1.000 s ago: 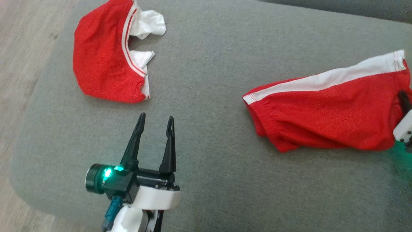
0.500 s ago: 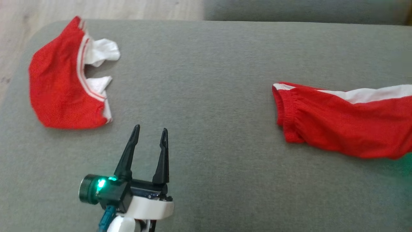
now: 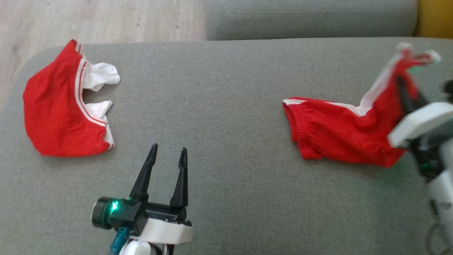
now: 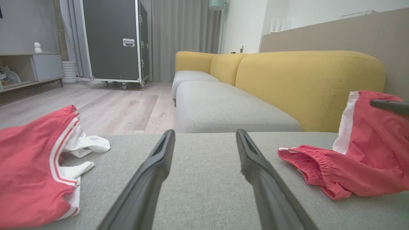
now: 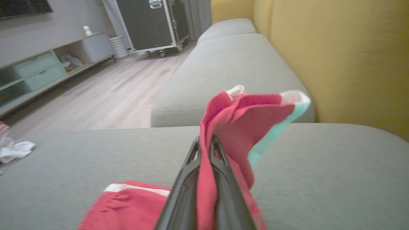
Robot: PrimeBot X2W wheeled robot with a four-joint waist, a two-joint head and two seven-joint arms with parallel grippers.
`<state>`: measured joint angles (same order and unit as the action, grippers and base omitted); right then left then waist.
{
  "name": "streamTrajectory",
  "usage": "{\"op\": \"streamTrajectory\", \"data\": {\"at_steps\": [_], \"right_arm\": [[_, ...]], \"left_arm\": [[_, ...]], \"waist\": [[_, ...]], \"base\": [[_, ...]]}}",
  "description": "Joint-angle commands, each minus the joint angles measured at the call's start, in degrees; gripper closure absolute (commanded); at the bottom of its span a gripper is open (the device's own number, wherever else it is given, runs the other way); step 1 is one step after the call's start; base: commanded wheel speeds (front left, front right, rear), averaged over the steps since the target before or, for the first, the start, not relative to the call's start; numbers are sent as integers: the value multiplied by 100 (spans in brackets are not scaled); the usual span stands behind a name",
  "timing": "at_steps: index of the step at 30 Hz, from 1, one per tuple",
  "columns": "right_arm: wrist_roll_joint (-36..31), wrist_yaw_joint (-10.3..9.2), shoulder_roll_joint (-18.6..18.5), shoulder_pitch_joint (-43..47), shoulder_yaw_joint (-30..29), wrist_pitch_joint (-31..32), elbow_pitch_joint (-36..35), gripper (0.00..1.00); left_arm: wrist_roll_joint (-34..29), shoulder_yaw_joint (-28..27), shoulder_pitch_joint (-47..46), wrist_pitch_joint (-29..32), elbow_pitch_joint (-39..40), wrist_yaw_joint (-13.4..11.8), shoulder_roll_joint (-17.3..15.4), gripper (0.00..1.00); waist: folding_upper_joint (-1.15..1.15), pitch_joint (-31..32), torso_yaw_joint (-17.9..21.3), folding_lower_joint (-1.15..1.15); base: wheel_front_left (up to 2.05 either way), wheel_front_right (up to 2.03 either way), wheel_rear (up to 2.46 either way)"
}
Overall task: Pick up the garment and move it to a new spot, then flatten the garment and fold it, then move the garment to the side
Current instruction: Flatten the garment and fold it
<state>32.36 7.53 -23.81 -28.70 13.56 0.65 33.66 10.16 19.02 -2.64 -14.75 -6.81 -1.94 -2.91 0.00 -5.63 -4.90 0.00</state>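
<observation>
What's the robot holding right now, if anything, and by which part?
The right tool is shut on the red shorts, pinching the raised end opposite the elastic waistband. The left tool is open and holds nothing.

Matt cloth shorts (image 3: 336,136); coarse woven couch (image 3: 226,106) (also matt); wood-grain floor (image 3: 106,21).

Grey sofa seat (image 3: 230,106), yellow backrest (image 4: 303,83)

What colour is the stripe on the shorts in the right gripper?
White, along the red shorts; clearest in the head view.
</observation>
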Motion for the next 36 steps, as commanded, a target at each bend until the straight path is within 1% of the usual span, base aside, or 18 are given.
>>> {"op": "streamTrajectory", "data": {"at_steps": [1, 4, 5, 6, 7, 8, 11, 13, 19, 22, 25, 29, 31, 36], "right_arm": [[36, -4, 221, 32, 213, 146, -472, 100], [73, -4, 671, 153, 448, 337, -739, 100], [73, -4, 671, 153, 448, 337, -739, 100], [87, -4, 819, 201, 540, 398, -767, 100], [109, -4, 953, 256, 613, 450, -768, 71], [94, -4, 1057, 302, 674, 470, -758, 0], [191, -4, 1304, 448, 734, 333, -832, 0], [181, -4, 1308, 544, 637, 35, -966, 0], [-411, -4, 967, 1144, 171, -1109, -1214, 0], [-655, -4, 869, 1610, -10, -1463, -1337, 0], [-781, -4, 882, 2193, -266, -1552, -1462, 0], [-1103, -4, 1052, 2950, -767, -1562, -2110, 0], [-1392, -4, 1103, 3307, -858, -1563, -2365, 0], [-1648, -4, 1357, 3841, -1022, -1564, -2686, 0]], "left_arm": [[91, -109, -41, -25, 136, 8, 2, 0], [164, -73, -33, -25, 123, -9, 2, 0], [164, -73, -33, -25, 123, -9, 2, 0], [188, -56, -33, -25, 119, -14, 2, 0], [208, -36, -35, -25, 115, -16, 2, 0], [224, -16, -37, -25, 110, -19, 2, 0], [244, -3, -26, -25, 123, -60, 3, 0], [240, -50, 15, -25, 157, -94, 3, 0], [202, -321, 315, -25, 282, -222, 3, 0], [118, -477, 537, -25, 359, -291, 3, 0], [57, -642, 807, -25, 356, -389, 3, 0], [-119, -799, 1158, -25, 341, -434, 3, 0], [-211, -847, 1303, -25, 365, -439, 3, 0], [-276, -887, 1549, -25, 439, -421, 3, 0]], "waist": [[0, 66, -81, 0], [0, 87, -172, 0], [0, 87, -172, 0], [0, 94, -208, 0], [0, 100, -250, 0], [0, 103, -292, 0], [0, 148, -389, 0], [0, 203, -412, 0], [0, 564, -360, 0], [0, 728, -323, 0], [0, 904, -296, 0], [0, 1074, -234, 0], [0, 1137, -209, 0], [0, 1252, -181, 0]], "base": [[0, 0, 0], [0, 0, 0], [0, 0, 0], [0, 0, 0], [0, 0, 0], [0, 0, 0], [0, 0, 0], [0, 0, 0], [0, 0, 0], [0, 0, 0], [0, 0, 0], [0, 0, 0], [0, 0, 0], [0, 0, 0]]}}
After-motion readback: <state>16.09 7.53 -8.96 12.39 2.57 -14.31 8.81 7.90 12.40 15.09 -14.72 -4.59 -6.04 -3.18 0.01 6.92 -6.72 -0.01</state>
